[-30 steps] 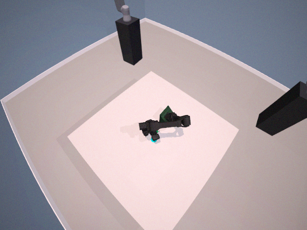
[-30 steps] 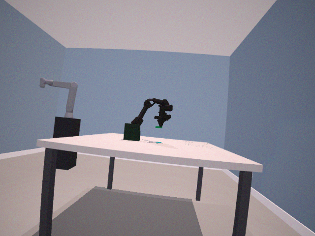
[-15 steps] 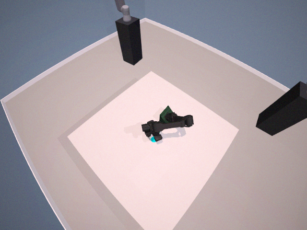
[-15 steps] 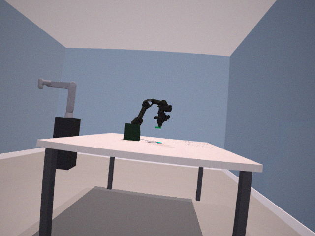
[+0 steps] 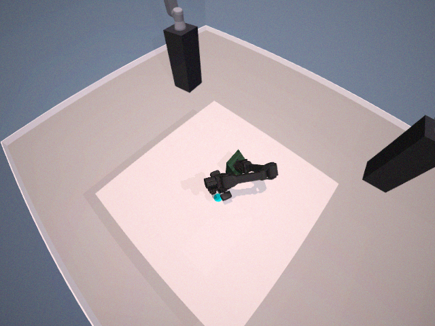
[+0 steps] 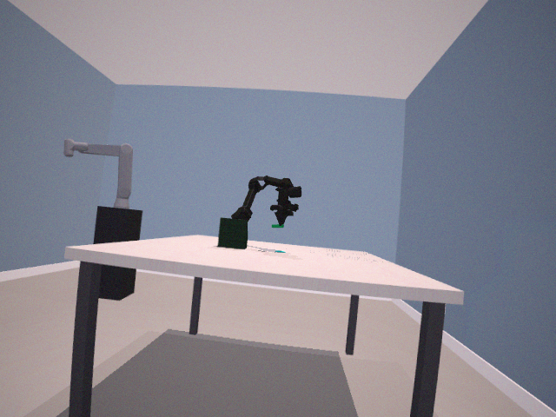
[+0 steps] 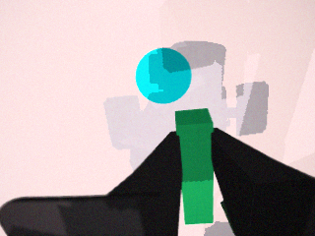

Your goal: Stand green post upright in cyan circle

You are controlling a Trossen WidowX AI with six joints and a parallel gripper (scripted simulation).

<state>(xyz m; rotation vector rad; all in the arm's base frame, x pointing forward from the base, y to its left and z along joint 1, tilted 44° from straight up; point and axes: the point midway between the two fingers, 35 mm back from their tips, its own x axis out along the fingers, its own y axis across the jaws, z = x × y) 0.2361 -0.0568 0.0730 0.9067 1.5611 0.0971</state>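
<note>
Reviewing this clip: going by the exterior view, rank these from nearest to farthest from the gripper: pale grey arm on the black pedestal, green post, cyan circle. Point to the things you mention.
1. Green post (image 6: 277,226) (image 7: 197,157): between the fingertips of the gripper (image 6: 281,223) (image 7: 194,138), level, above the table.
2. Cyan circle (image 6: 280,251) (image 7: 163,76): below, on the tabletop.
3. Pale grey arm (image 6: 125,170): far off at picture left, on its black pedestal (image 6: 117,224).

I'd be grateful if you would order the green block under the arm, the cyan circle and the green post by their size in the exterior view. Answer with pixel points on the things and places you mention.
1. Green block (image 5: 232,164) (image 6: 232,233)
2. Unsure: green post (image 6: 277,226) (image 7: 198,167) and cyan circle (image 5: 217,197) (image 6: 280,251) (image 7: 163,76) look alike.
</note>
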